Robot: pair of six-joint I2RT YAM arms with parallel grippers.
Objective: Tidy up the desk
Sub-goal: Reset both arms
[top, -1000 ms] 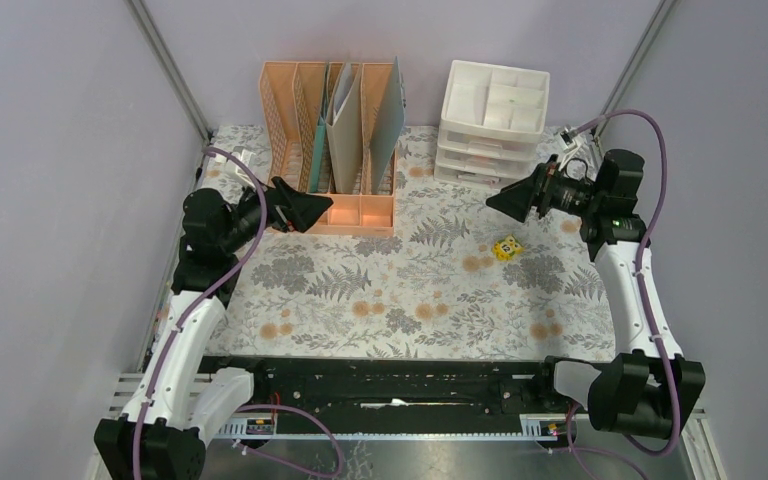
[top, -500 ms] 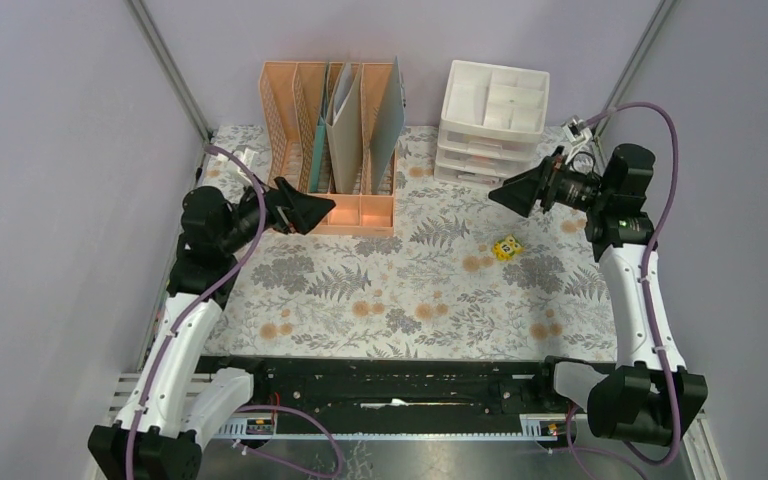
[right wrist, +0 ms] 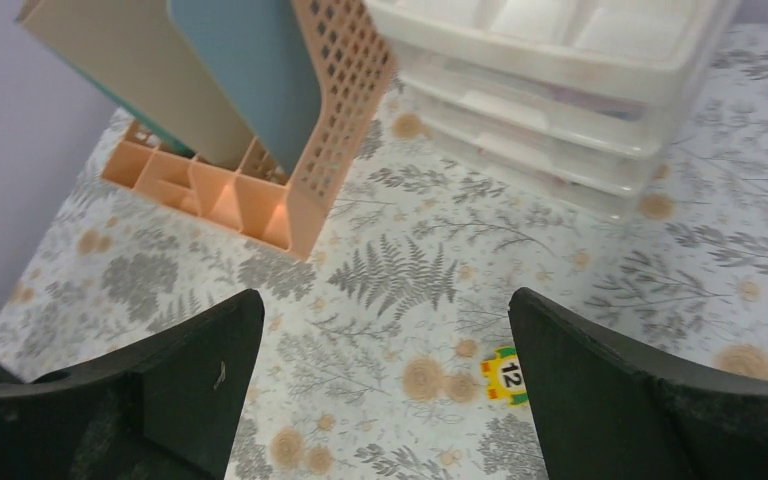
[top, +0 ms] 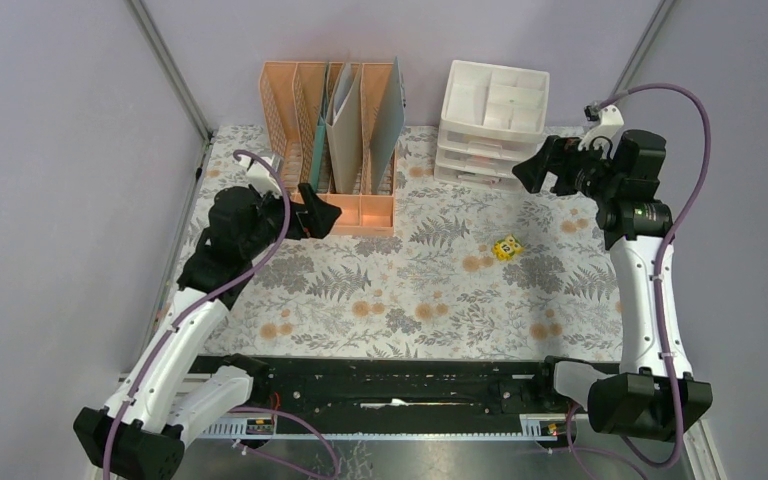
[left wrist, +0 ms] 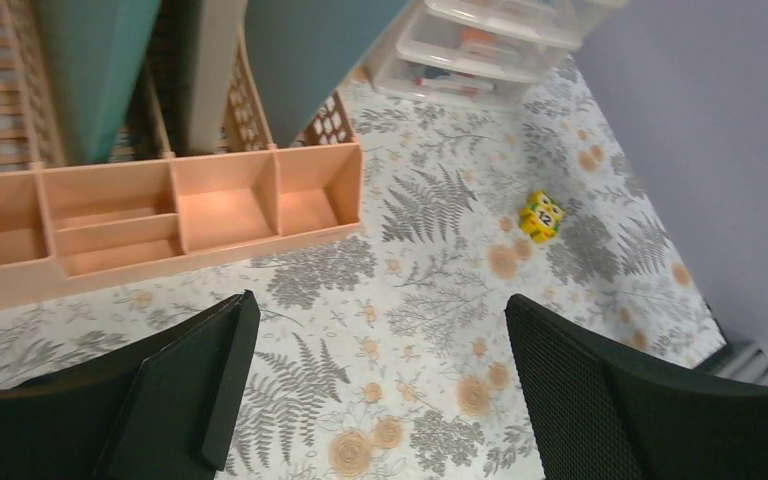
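Observation:
The desk (top: 380, 290) is a flat top under pale cloth printed with grey ferns and orange flowers. A small yellow tile marked 12 (top: 507, 247) lies on it right of centre. It also shows as the yellow tile (left wrist: 541, 216) in the left wrist view and the yellow tile (right wrist: 505, 375) by the right finger in the right wrist view. My left gripper (top: 320, 215) hovers open beside the rack's front tray, with only cloth between its jaws (left wrist: 378, 310). My right gripper (top: 532, 170) hangs open in front of the drawer unit, holding nothing (right wrist: 385, 300).
A peach slotted file rack (top: 330, 140) with teal and beige folders stands at the back, its low front tray (left wrist: 190, 205) holding nothing. A white drawer unit (top: 490, 120) stands at the back right. Purple walls close in both sides.
The left gripper has sunk a little, still beside the rack's front tray. The right arm has lifted and drawn back, and its gripper now points nearly level. Both grippers stayed open; the yellow tile has not moved.

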